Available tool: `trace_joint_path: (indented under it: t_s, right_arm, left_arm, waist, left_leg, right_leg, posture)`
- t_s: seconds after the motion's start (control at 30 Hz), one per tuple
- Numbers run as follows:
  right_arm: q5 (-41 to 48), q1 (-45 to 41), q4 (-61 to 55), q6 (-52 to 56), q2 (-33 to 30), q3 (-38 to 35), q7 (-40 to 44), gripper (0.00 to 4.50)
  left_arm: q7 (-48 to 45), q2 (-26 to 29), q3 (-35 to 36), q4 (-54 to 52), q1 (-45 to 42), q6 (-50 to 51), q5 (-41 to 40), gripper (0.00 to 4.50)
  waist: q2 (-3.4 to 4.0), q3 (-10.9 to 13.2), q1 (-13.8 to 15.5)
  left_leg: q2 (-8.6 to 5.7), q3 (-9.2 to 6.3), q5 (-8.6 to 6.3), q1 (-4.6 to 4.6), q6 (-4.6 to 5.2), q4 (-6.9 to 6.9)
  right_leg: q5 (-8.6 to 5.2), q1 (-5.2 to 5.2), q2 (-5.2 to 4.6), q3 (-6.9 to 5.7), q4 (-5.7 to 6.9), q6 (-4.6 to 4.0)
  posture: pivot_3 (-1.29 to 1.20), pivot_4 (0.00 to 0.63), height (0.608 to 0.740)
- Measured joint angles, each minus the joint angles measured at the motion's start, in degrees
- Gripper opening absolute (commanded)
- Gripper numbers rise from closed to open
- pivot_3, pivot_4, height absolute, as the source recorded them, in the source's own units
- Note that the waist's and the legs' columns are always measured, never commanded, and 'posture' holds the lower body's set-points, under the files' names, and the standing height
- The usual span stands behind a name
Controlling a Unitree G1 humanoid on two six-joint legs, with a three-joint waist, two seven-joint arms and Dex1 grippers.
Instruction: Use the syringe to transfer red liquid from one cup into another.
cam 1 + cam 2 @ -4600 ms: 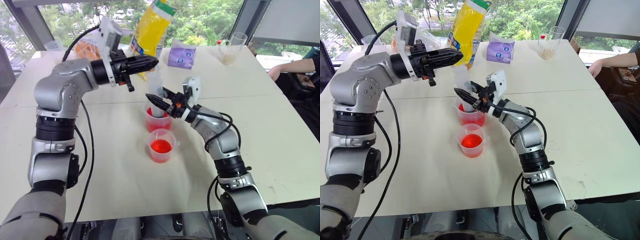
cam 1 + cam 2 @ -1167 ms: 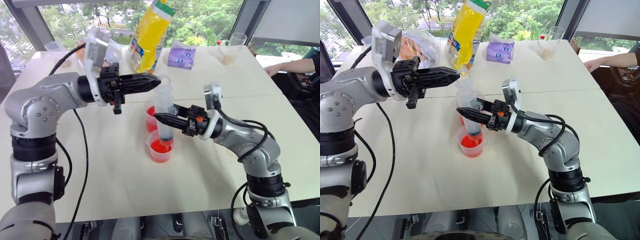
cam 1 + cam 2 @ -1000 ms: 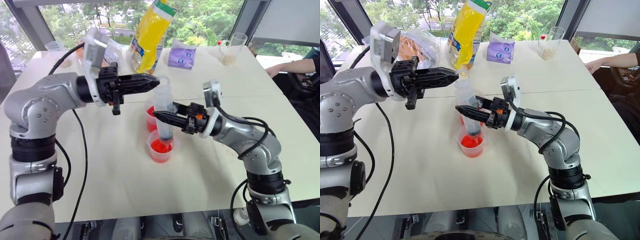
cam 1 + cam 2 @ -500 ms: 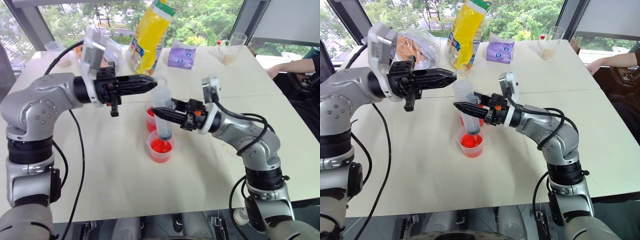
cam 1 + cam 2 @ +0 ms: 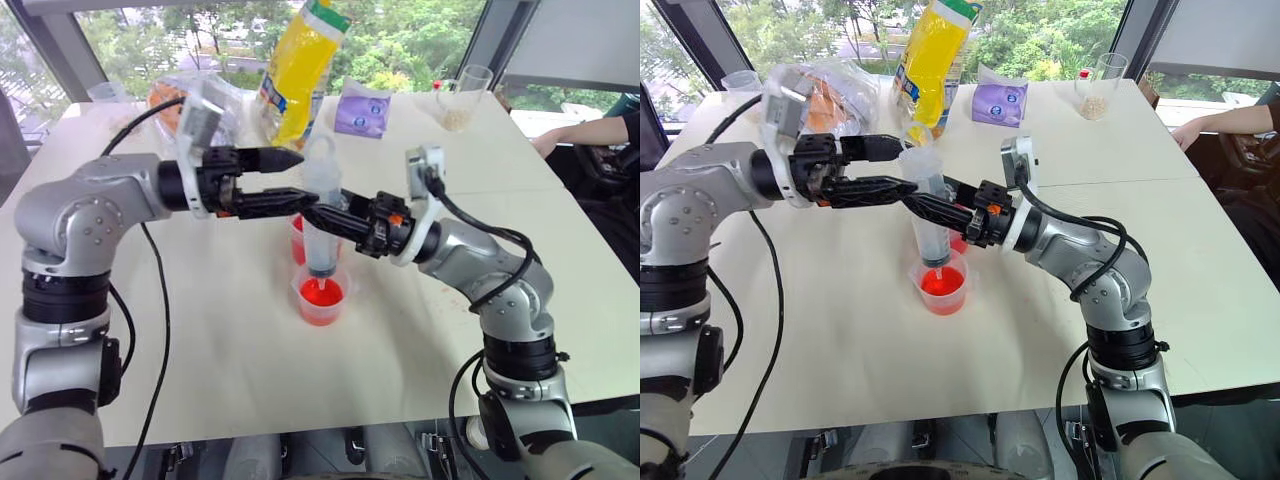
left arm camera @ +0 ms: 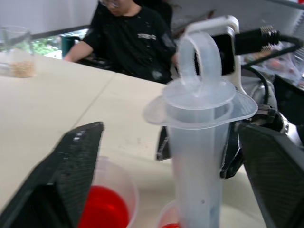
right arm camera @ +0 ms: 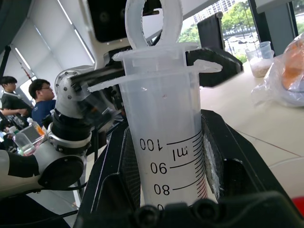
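Right end effector (image 5: 930, 212) grasping syringe (image 5: 926, 205) upright | left end effector (image 5: 290, 180) released, straddling plunger

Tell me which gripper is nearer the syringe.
Right. The right gripper is shut on the syringe barrel, holding it upright over the small cup. The left gripper is open, its fingers either side of the syringe's top, not gripping it.

syringe (image 5: 322, 215) upright above smaller cup (image 5: 321, 295); beaker (image 5: 298, 238) just behind
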Motion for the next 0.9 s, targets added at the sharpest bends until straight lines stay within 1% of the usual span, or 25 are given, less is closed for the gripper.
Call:
trace_joint_path:
  t_s: [0.2, 0.33, 0.4, 0.43, 0.5, 0.53, 0.6, 0.67, 0.73, 0.9]
  right_arm:
    - [0.5, -0.1, 0.2, 0.4, -0.2, -0.2, -1.0, 1.37]
    - [2.7, -4.2, 1.9, 3.1, -0.6, -2.5, -4.2, 1.37]
    - [3.1, -9.7, 5.3, 7.2, -1.6, -4.2, -9.3, 1.37]
    - [3.1, -14.0, 9.2, 10.8, -2.6, -5.7, -13.5, 1.37]
    - [3.6, -20.1, 16.1, 16.9, -4.4, -10.5, -20.7, 1.37]
    - [4.2, -22.6, 19.7, 20.9, -5.3, -13.0, -24.2, 1.37]
    - [3.0, -25.6, 25.2, 27.7, -7.3, -14.9, -29.1, 1.37]
    - [1.1, -26.1, 28.6, 32.6, -9.5, -15.2, -31.6, 1.37]
    - [-1.6, -25.7, 32.0, 38.3, -12.4, -14.1, -32.2, 1.37]
    - [-6.4, -22.4, 33.7, 43.4, -14.6, -10.6, -30.7, 1.37]
  left_arm:
    - [-0.9, 3.5, 4.9, 0.0, 0.9, -0.5, -0.7, 4.45]
    - [-1.4, 4.8, 6.2, -1.0, 4.7, -0.5, -1.4, 4.45]
    - [-1.5, 5.3, 6.7, -2.1, 6.7, -0.7, -1.4, 4.45]
    - [-1.4, 5.3, 6.7, -2.7, 7.5, -0.9, -1.2, 4.45]
    - [-1.4, 5.5, 6.7, -3.8, 8.9, -1.7, -0.9, 4.45]
    - [-1.3, 5.5, 6.8, -4.2, 9.8, -2.2, -0.5, 4.45]
    - [-1.3, 5.3, 6.6, -5.3, 11.1, -3.2, 0.1, 4.45]
    - [-1.4, 5.3, 6.0, -6.1, 12.2, -4.4, 0.8, 4.45]
    - [-1.4, 5.1, 5.6, -7.3, 13.6, -4.8, 1.0, 4.45]
    - [-1.2, 4.9, 5.6, -8.2, 13.9, -4.9, 0.8, 4.45]
  waist:
    - [0.00, 0.0, 0.0]
    - [0.01, 0.0, 0.0]
    - [0.02, 0.0, 0.0]
    - [0.01, 0.0, 0.0]
    - [0.01, 0.0, 0.2]
    - [0.00, 0.0, 0.4]
    - [0.00, 0.0, 0.3]
    - [0.01, 0.0, 0.1]
    - [0.01, 0.0, 0.1]
    - [0.01, 0.0, -0.1]
  left_leg:
    - [0.01, 0.01, 0.00, -0.01, 0.00, 0.00]
    - [0.04, 0.01, 0.00, -0.01, 0.00, 0.00]
    - [0.03, 0.03, 0.00, 0.00, -0.01, 0.01]
    - [0.04, 0.03, 0.02, -0.01, -0.03, 0.02]
    - [0.03, 0.01, 0.02, -0.01, -0.03, 0.01]
    - [0.03, -0.01, 0.02, -0.03, -0.03, 0.00]
    - [0.02, 0.02, -0.02, -0.07, 0.03, -0.03]
    - [0.01, 0.06, -0.06, -0.11, 0.10, -0.03]
    - [0.00, 0.10, -0.08, -0.17, 0.13, -0.05]
    - [-0.01, 0.10, -0.08, -0.16, 0.13, -0.04]
  right_leg:
    - [0.00, 0.00, -0.01, 0.00, 0.00, 0.00]
    - [0.00, -0.01, -0.03, 0.01, 0.00, 0.00]
    - [0.00, -0.01, -0.04, 0.02, 0.02, -0.01]
    - [0.01, -0.02, -0.05, 0.03, 0.02, -0.02]
    - [0.00, -0.01, -0.06, 0.01, 0.00, -0.05]
    - [0.00, -0.01, -0.05, -0.03, -0.01, -0.05]
    - [0.00, -0.03, -0.08, -0.01, -0.04, -0.05]
    - [0.00, -0.05, -0.09, 0.01, -0.10, -0.05]
    - [0.00, -0.12, -0.09, 0.05, -0.12, -0.04]
    - [0.00, -0.15, -0.04, 0.06, -0.10, -0.03]
  posture:
    - [0.00, 0.150, 0.740]
    - [0.00, 0.150, 0.740]
    - [0.00, 0.150, 0.740]
    - [0.00, 0.150, 0.740]
    - [0.00, 0.150, 0.740]
    - [0.00, 0.150, 0.740]
    - [0.00, 0.150, 0.740]
    - [0.00, 0.150, 0.740]
    - [0.00, 0.150, 0.740]
    - [0.00, 0.150, 0.740]
